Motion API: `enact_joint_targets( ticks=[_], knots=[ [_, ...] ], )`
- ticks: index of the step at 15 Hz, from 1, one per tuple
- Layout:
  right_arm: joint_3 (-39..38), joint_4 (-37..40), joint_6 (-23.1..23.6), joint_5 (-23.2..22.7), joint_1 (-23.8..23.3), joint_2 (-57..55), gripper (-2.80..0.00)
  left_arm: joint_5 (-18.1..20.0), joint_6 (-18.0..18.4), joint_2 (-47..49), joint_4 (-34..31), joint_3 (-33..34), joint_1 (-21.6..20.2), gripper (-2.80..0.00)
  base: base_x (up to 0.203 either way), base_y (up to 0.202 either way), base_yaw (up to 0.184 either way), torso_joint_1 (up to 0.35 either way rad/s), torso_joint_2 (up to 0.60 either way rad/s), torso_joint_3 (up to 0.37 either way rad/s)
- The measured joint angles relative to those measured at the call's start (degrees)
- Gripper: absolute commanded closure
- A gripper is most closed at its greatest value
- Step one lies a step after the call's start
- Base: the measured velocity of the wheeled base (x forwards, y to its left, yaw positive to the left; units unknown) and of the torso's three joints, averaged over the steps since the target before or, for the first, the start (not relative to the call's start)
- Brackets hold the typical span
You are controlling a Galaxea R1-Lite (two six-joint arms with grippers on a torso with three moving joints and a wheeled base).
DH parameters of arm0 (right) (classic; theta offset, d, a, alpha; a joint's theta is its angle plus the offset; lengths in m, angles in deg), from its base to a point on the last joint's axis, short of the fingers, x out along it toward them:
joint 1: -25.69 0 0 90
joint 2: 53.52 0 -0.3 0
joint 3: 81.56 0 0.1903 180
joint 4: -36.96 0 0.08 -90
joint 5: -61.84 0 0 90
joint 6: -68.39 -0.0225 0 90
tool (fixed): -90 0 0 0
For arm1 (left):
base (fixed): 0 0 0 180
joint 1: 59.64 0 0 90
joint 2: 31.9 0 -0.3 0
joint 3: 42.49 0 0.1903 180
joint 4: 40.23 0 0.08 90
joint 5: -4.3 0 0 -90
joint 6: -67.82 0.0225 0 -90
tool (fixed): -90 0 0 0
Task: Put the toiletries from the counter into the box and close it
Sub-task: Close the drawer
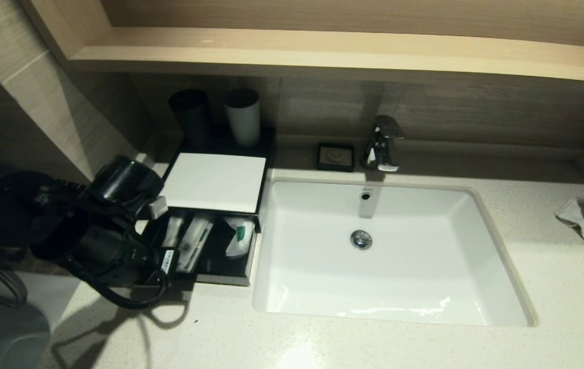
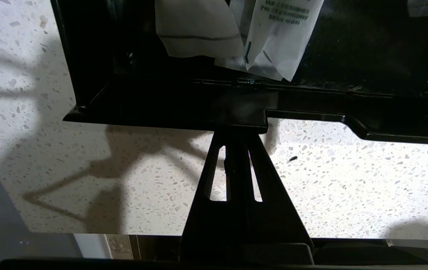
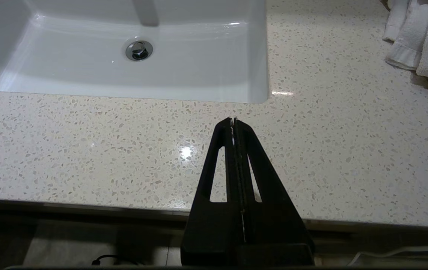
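Left end effector [image 2: 238,137], fingers pressed together and empty, tips at the drawer front [image 2: 206,112] of the box [image 1: 213,182]. Drawer lies straight ahead, long edge crosswise, open with toiletries [image 1: 238,234] inside. Right end effector [image 3: 233,122] closed, empty, parked over counter [image 3: 86,150].

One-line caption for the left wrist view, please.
Shut left tool at the open drawer's black front, toiletry packets already inside, speckled counter below.

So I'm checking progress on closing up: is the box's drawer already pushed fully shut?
No, the drawer stands pulled out from under the white top panel, with the packets lying exposed inside.
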Motion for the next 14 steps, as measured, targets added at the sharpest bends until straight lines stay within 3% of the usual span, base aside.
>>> enact_joint_targets(
  ticks=[14],
  knots=[
    [0.00,0.00,-0.03,0.01,-0.02,0.00,0.00,-0.09,0.11,3.21,-0.21,-5.43,0.00,0.00,0.000,0.000,0.000,0.000,0.00,0.000]
  ],
)
